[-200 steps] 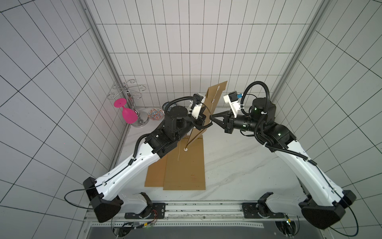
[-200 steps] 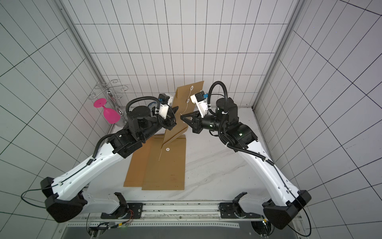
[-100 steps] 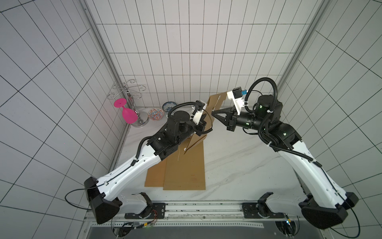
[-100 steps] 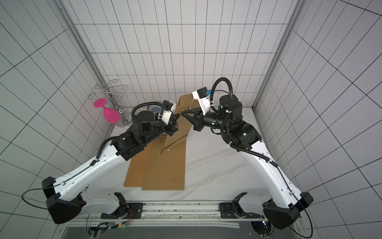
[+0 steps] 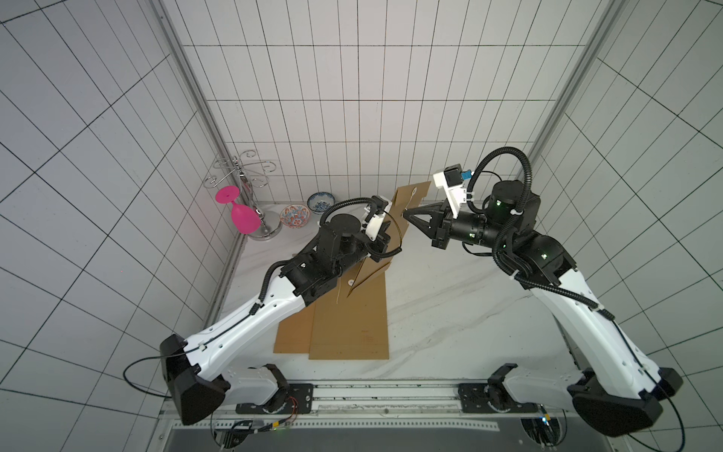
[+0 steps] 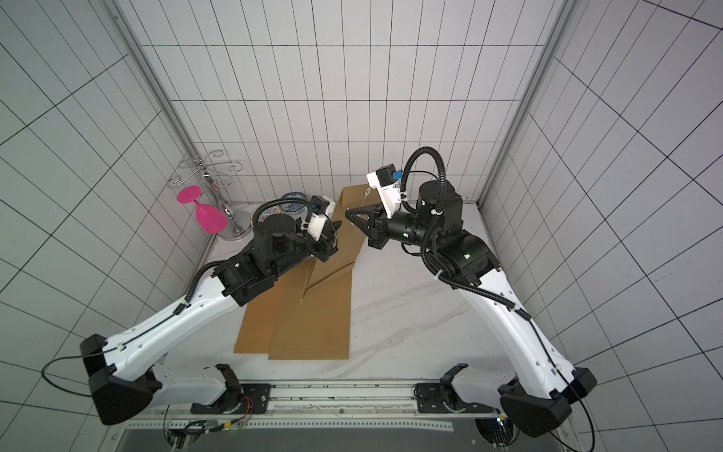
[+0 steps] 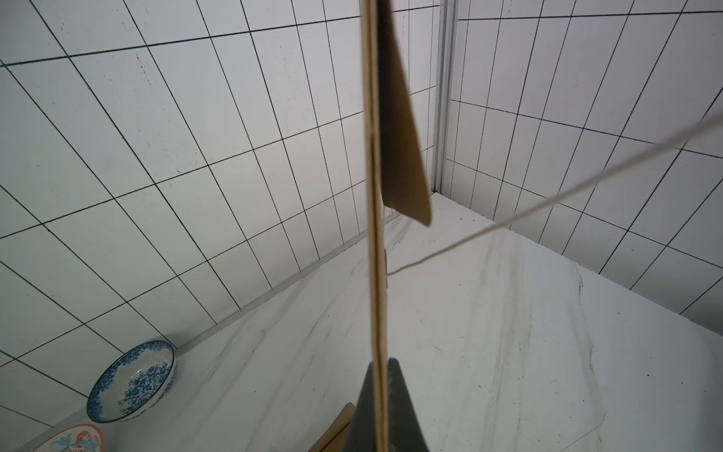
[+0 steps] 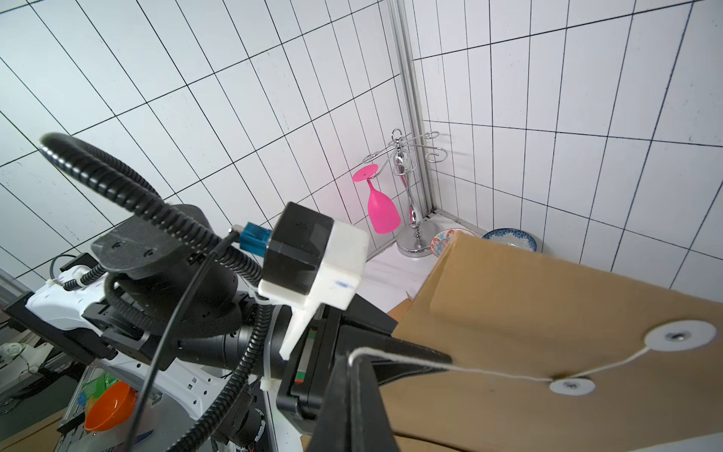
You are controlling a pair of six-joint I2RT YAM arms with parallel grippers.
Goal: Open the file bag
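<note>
— Brown paper file bag (image 5: 407,199), where?
— Held up off the desk (image 5: 450,313), over its far middle. Long axis near-to-far, tilted; end with the flap (image 7: 403,148) raised, pointing at the back wall (image 5: 352,137).
— Hands?
— Bag's edge clamped in the left hand (image 7: 377,385); string (image 8: 450,370) pinched tight in the right hand (image 8: 354,362).
— Step?
— Unwinding, likely. Taut string to the small disc (image 8: 572,386), then on to the large disc (image 8: 678,338).
— Next?
— Probably circling the small disc to free the string, then lifting the flap.
</note>
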